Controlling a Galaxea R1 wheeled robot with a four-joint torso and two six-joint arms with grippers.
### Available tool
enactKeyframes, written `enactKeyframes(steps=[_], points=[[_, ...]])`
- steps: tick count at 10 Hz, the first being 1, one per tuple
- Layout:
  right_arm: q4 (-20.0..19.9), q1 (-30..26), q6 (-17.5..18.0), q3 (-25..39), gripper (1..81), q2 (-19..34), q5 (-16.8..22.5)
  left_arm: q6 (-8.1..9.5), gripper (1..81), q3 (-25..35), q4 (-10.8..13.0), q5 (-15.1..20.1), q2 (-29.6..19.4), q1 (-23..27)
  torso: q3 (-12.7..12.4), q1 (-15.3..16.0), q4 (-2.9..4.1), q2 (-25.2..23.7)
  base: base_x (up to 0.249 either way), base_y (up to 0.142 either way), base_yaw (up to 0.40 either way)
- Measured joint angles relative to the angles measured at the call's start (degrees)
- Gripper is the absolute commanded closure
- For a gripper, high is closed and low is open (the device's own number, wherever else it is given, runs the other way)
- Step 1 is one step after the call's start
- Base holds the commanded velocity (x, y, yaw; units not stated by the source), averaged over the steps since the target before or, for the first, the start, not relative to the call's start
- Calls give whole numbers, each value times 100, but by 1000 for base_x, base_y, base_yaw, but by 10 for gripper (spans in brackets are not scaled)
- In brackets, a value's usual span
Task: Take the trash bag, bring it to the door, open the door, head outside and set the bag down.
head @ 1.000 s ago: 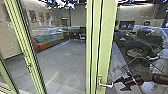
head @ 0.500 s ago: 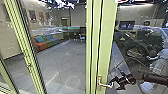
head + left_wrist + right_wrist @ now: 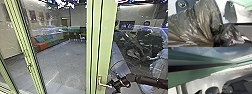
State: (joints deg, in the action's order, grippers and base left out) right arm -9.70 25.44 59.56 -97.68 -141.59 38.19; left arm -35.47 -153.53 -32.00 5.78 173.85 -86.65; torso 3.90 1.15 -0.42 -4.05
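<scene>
Well, the door handle (image 3: 100, 83) lies just beside the right tool (image 3: 114, 86), whose opening and any hold I cannot tell.

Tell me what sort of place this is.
It looks like the glazed entrance to a lounge or waiting area, likely in an office building: a green door frame with a handle, and through the glass a tiled floor and a row of coloured seats.

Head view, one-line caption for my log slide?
Right gripper at the handle of a green-framed glass door, colourful seating beyond.
</scene>
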Motion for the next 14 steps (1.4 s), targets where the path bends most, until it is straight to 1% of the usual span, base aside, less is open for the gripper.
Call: enactKeyframes(steps=[3,4,6,8,9,10,14], points=[[211,189,512,-107,10,-48,-232,0,811,0,-5,0,5,-4,-2,0,0,-2,0,0,0],[304,241,621,-107,10,-50,-346,-2,811,0,-2,0,13,-4,-2,-2,0,-2,0,0,0],[489,368,661,-107,10,-48,-575,-2,811,0,-5,0,11,-4,-2,-2,0,-2,0,0,0],[775,538,697,-133,10,-68,-818,-2,811,0,-5,0,11,-4,-6,-5,0,-2,0,0,0],[950,650,837,-162,10,-79,-711,-2,811,0,-5,0,13,-4,-6,-5,0,-2,0,0,0],[1044,730,863,-258,10,-149,-791,-2,811,-2,-2,-5,16,-4,-6,-2,0,-2,0,0,0],[1308,728,881,-581,10,-449,-361,-2,811,-2,-2,-5,29,-4,-6,-5,0,-2,0,0,0]])
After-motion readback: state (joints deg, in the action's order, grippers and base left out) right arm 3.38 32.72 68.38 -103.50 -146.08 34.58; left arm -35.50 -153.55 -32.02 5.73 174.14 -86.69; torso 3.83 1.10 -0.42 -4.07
